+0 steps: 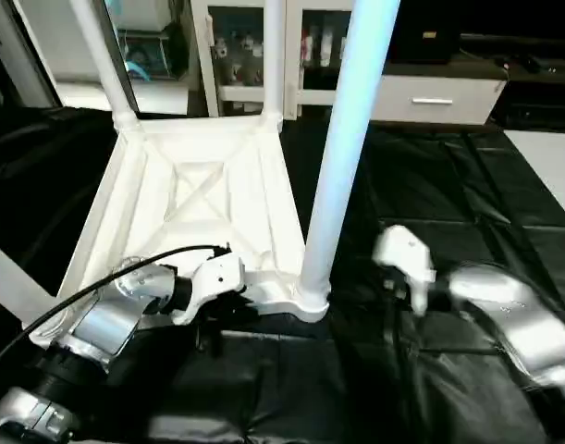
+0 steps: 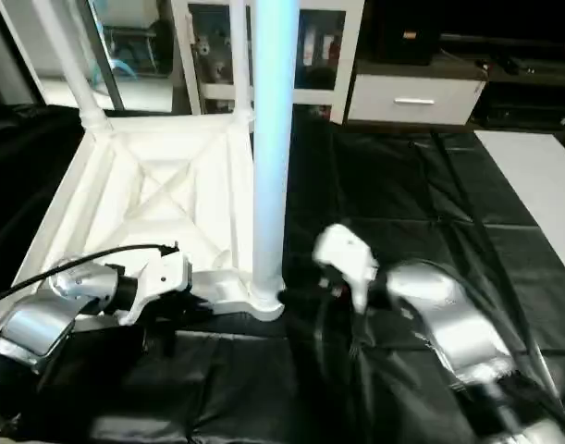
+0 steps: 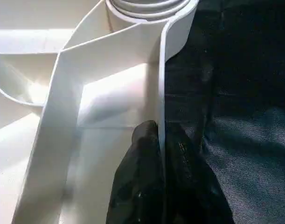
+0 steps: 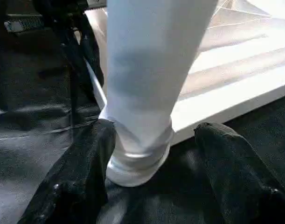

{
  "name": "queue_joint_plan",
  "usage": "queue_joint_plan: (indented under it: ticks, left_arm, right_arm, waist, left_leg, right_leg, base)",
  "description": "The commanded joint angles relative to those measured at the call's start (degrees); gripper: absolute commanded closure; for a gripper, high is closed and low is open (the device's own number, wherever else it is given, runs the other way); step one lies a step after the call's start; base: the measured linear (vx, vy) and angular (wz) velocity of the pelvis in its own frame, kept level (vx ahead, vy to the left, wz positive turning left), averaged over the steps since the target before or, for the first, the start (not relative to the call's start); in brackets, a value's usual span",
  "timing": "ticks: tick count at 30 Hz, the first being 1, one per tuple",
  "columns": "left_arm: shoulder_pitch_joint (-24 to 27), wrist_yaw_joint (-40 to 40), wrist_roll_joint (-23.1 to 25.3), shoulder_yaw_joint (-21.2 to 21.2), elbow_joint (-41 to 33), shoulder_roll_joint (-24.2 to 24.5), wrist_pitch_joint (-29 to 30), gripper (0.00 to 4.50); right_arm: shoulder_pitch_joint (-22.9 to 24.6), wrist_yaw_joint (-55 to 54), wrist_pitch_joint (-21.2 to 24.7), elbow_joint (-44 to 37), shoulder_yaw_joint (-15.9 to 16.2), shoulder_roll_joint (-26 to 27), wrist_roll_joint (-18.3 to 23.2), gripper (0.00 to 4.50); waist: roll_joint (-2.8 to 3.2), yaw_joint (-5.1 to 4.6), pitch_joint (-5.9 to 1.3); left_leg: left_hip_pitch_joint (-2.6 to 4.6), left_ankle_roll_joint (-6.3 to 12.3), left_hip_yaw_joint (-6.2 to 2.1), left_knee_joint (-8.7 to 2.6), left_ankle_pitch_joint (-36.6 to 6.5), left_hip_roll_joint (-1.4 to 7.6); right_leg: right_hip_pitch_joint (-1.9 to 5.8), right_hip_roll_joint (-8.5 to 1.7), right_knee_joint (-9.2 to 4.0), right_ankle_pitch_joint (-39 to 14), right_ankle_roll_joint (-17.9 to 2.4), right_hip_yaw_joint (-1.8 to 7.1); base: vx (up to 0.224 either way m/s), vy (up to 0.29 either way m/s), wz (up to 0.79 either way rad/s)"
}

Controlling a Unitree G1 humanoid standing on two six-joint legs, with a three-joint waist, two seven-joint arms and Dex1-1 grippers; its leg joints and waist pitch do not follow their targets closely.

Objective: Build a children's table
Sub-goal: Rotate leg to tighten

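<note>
The white table top (image 1: 264, 199) lies upside down on the black cloth, its X-ribbed underside facing up. Two white legs (image 1: 102, 55) (image 1: 273, 55) stand in the far corner sockets. A third leg (image 1: 342, 157) stands upright in the near right socket (image 1: 310, 298). My left gripper (image 3: 159, 140) is shut on the top's near rim wall, just beside that socket. My right gripper (image 4: 158, 127) is partly open just to the right of the base of the third leg; neither finger (image 4: 86, 163) is around it yet.
A white tube (image 1: 14, 282) crosses the picture's left edge by the top's near left corner. White cabinets (image 1: 254, 55) and a drawer unit (image 1: 435, 97) stand behind the work table. Black cloth (image 1: 467, 194) stretches to the right, with pale floor (image 1: 550, 157) beyond it.
</note>
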Motion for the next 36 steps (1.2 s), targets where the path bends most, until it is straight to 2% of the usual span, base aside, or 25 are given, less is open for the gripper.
queue_joint_plan:
  ticks: [1,5,10,15,16,17,18,20,28,36]
  left_arm:
    - [0.9,0.4,-0.9,-0.6,1.7,-1.2,0.3,4.46]
    - [0.3,0.2,-0.9,-0.6,1.8,-1.6,0.5,4.46]
    - [-0.5,0.1,-0.7,-0.4,2.8,-2.0,0.4,4.46]
    - [-0.7,0.0,-0.5,-0.3,3.2,-2.2,0.3,4.46]
    - [-0.8,0.0,-0.5,-0.3,3.3,-2.2,0.3,4.46]
    - [-0.9,-0.1,-0.5,-0.2,3.5,-2.2,0.3,4.46]
    - [-1.0,-0.1,-0.4,-0.2,3.7,-2.2,0.2,4.50]
    - [-1.0,-0.2,-0.3,-0.2,3.9,-2.2,0.0,4.50]
    - [-1.3,-0.2,0.0,-0.3,4.7,-2.2,-0.2,4.50]
    - [-1.2,-0.1,0.3,-0.3,5.1,-2.2,-0.3,4.50]
  right_arm:
    - [-1.6,-0.1,-0.8,1.9,0.8,0.6,-1.1,1.41]
    - [-3.0,2.1,-1.1,4.2,2.1,1.4,-1.1,1.41]
    - [-4.5,3.2,-2.7,7.8,2.9,2.6,-2.1,1.41]
    - [-5.4,4.3,-3.1,9.6,3.4,2.9,-2.1,1.41]
    - [-5.7,4.5,-3.2,10.3,3.3,3.2,-2.0,1.41]
    - [-6.0,4.6,-3.3,10.8,3.2,3.4,-1.8,1.41]
    - [-6.4,4.9,-3.5,11.5,3.2,3.7,-1.7,1.70]
    - [-6.7,5.3,-3.8,12.3,3.2,3.9,-1.8,1.79]
    - [-7.4,6.5,-4.6,14.5,3.8,4.4,-2.7,1.89]
    - [-7.7,4.2,-5.6,17.6,3.4,5.4,-4.2,2.25]
  waist:
    - [-1.04,0.38,-2.86]
    - [-1.08,0.24,-2.71]
    - [-1.00,0.33,-2.81]
    - [-1.03,0.29,-2.75]
    - [-1.18,0.29,-2.74]
    - [-1.07,0.33,-2.68]
    - [-1.08,0.25,-2.72]
    - [-1.18,0.25,-2.59]
    - [-1.23,0.22,-2.55]
    - [-1.11,-0.09,-2.32]
  left_leg:
    - [-1.48,4.19,-0.11,-4.97,-4.7,2.01]
    - [-1.43,3.94,-0.12,-5.05,-6.7,1.97]
    - [-1.41,3.83,-0.13,-5.07,-6.2,2.01]
    - [-1.40,3.77,-0.12,-5.11,-6.8,2.01]
    - [-1.47,3.82,-0.12,-5.12,-6.7,2.02]
    - [-1.44,3.82,-0.14,-5.16,-6.9,2.02]
    - [-1.44,3.80,-0.14,-5.13,-7.0,1.99]
    - [-1.37,3.68,-0.15,-5.20,-7.9,2.05]
    - [-1.44,3.61,-0.23,-5.35,-8.4,2.07]
    - [-1.33,2.78,-0.49,-5.68,-12.0,2.11]
  right_leg:
    - [3.24,-3.60,-4.00,-16.1,-13.0,1.91]
    - [3.19,-3.63,-4.34,-18.9,-12.7,1.94]
    - [3.16,-3.64,-4.18,-17.7,-13.1,1.92]
    - [3.14,-3.70,-4.28,-18.7,-13.0,1.96]
    - [3.20,-3.70,-4.29,-18.8,-12.9,1.96]
    - [3.12,-3.71,-4.35,-19.3,-12.8,1.97]
    - [3.10,-3.71,-4.34,-19.6,-12.8,1.95]
    - [2.98,-3.72,-4.55,-21.4,-12.3,1.96]
    - [2.89,-3.76,-4.65,-22.3,-11.8,2.00]
    - [2.52,-3.78,-5.21,-27.8,-10.2,1.96]
  base:
    - [0.000,0.000,0.00]
    - [0.000,0.000,0.00]
    - [0.000,0.000,0.00]
    - [0.000,0.000,0.00]
    - [0.000,0.000,0.00]
    - [0.000,0.000,0.00]
    - [0.000,0.000,0.00]
    - [0.000,0.000,0.00]
    - [0.000,0.000,0.00]
    - [0.000,0.000,0.00]
